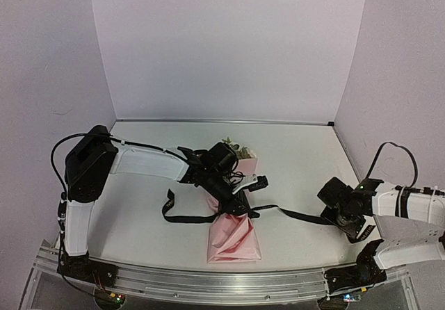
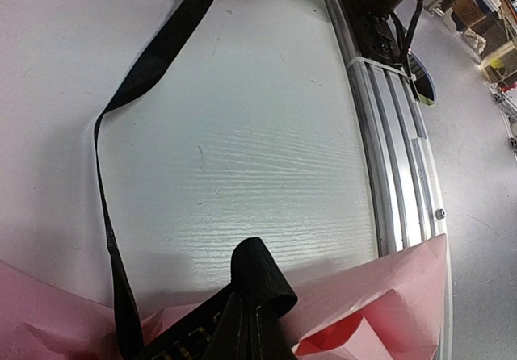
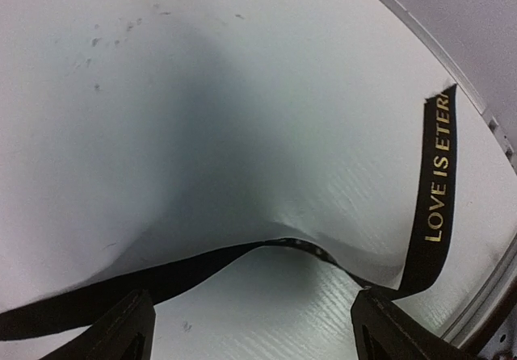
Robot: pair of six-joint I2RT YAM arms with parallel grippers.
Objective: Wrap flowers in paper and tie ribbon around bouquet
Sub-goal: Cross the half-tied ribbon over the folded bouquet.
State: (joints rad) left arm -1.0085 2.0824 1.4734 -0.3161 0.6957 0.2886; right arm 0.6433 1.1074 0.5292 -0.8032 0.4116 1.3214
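The bouquet [image 1: 233, 235] lies in the middle of the table as a cone of pink paper [image 2: 380, 291]. The flowers [image 1: 238, 148] show at its far end. A black ribbon [image 1: 186, 219] crosses the cone's middle. It loops out to the left and trails right towards my right arm. My left gripper [image 1: 231, 188] hovers over the cone, shut on a folded loop of ribbon [image 2: 257, 273]. My right gripper [image 3: 258, 337] sits low at the right, open. The ribbon's lettered tail [image 3: 437, 184] lies slack on the table between and beyond its fingers [image 3: 121, 332], which do not grip it.
An aluminium rail [image 1: 208, 281] runs along the near table edge, also in the left wrist view as the rail [image 2: 394, 158]. White walls close the back and both sides. The right arm's base [image 1: 358, 272] stands at the near right corner.
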